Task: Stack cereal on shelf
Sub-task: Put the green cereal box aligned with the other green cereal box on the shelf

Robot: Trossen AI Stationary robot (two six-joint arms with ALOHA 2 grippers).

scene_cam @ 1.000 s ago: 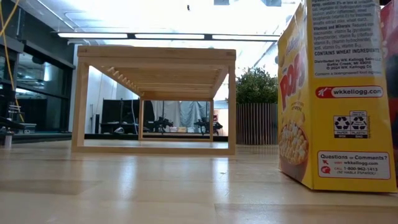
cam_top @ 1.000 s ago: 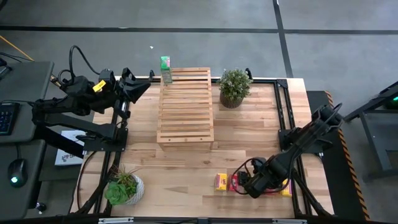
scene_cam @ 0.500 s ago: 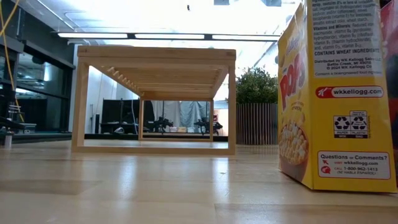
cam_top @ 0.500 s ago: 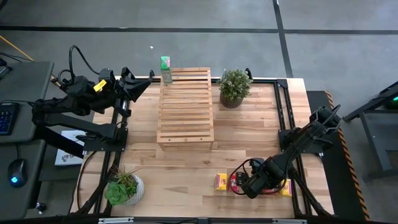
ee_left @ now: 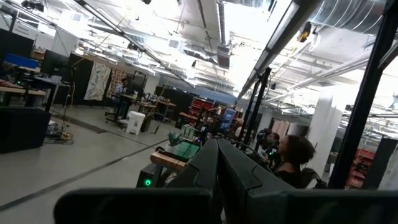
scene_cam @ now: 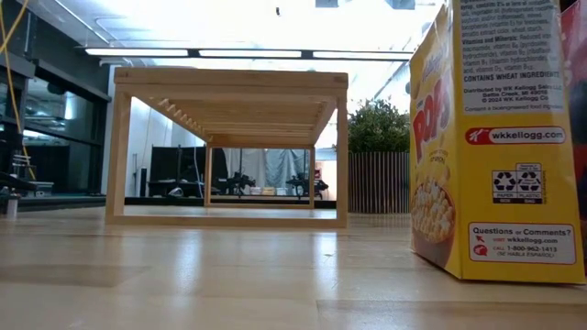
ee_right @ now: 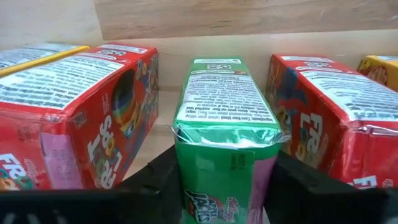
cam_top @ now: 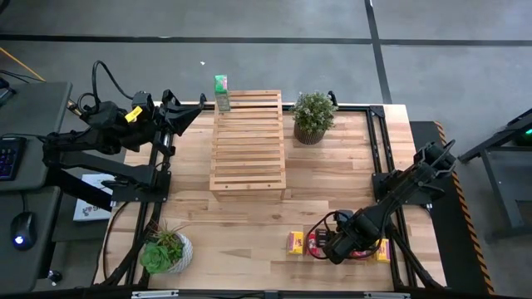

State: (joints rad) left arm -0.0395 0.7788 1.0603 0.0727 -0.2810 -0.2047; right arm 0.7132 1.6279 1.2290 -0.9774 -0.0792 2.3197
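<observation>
Your right pincer (cam_top: 335, 247) sits low at the near edge of the counter (cam_top: 332, 178), down among the row of cereal boxes. In the right wrist view its fingers (ee_right: 155, 180) flank a green box (ee_right: 225, 124), one on each side and seemingly touching it, so it looks pinched, though the contact itself is hard to see. A red box (ee_right: 81, 106) stands just beside it on one side and another red box (ee_right: 329, 112) on the other; a yellow box (cam_top: 295, 242) ends the row. The shelf (cam_top: 248, 141) stands well apart, with a second green box (cam_top: 221, 91) at its far end. Your left pincer (cam_top: 187, 116) hangs high over the counter's far left corner, fingers pressed together.
</observation>
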